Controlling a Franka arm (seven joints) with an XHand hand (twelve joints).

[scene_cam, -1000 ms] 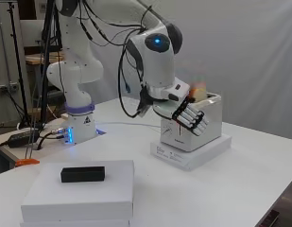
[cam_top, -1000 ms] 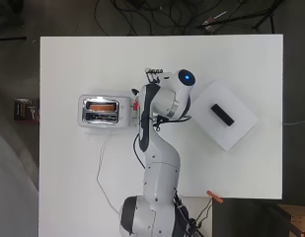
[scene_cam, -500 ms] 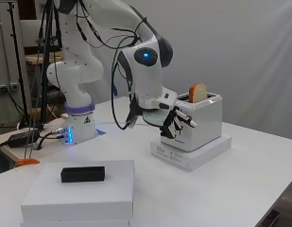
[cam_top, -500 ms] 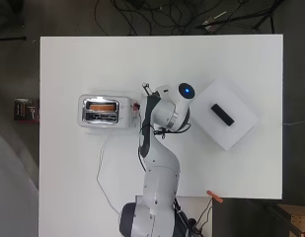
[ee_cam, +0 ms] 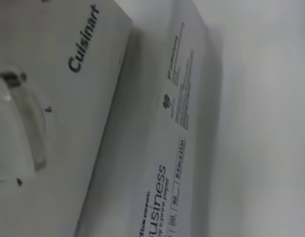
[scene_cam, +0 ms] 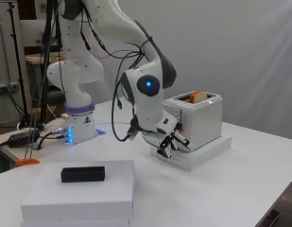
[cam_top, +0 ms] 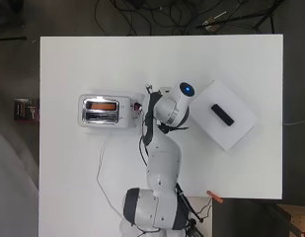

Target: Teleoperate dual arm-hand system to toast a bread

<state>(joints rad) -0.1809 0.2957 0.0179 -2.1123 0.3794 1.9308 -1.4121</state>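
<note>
Lower than a second ago, the robot hand (scene_cam: 170, 142) has dropped from level with the toaster's top to the foot of the toaster (scene_cam: 198, 120), at the end face that looks toward the arm. Its dark fingers (scene_cam: 165, 150) are bent and point down toward the flat white slab (scene_cam: 209, 152) on which the toaster stands; they hold nothing, and whether they touch the toaster's face cannot be told. The slice of bread (scene_cam: 198, 96) stands upright in one slot of the toaster, its brown top edge showing above the rim, and from overhead it shows as an orange strip (cam_top: 101, 105) in the slot farther from the arm's base. Seen from the wrist, the toaster's pale dial (ee_cam: 19, 129) is very close. On the white bench (cam_top: 83, 64), well apart from the toaster on the other side of the arm, a small black block (cam_top: 223, 114) lies on a flat white box (cam_top: 236, 136).
</note>
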